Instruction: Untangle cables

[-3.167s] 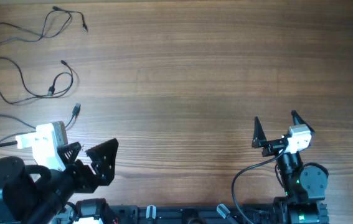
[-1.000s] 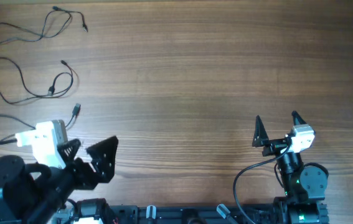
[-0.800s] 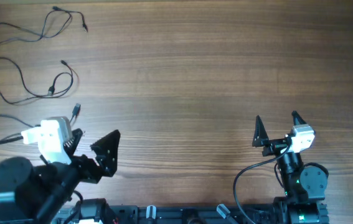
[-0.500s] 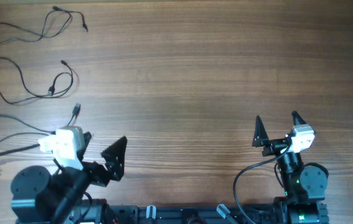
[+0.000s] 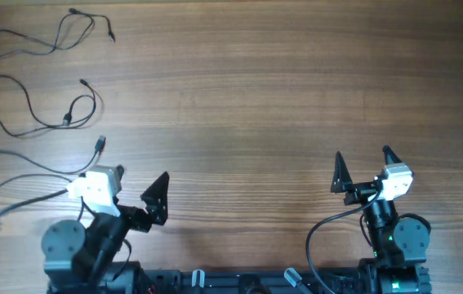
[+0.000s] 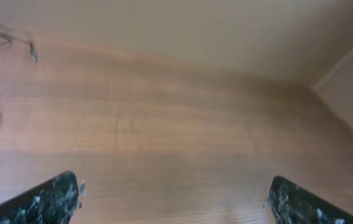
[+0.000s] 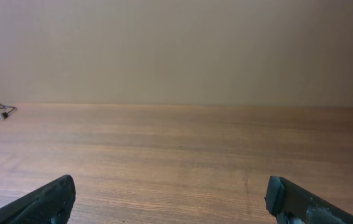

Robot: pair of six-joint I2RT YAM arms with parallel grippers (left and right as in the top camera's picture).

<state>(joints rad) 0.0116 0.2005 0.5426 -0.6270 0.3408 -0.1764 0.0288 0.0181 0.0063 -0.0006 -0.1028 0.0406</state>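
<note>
Plain brown wood-grain table (image 5: 255,98) is seen everywhere, backed by a beige wall (image 7: 176,50). The left gripper (image 5: 133,184) and right gripper (image 5: 362,153) are both spread wide, nothing gripped. The cables (image 5: 66,119) are laid as loose strands ahead-left of the left gripper, well apart from the right one.

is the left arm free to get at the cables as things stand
Probably yes: the left end effector is open and empty, and only bare table lies between it and the cables.
</note>
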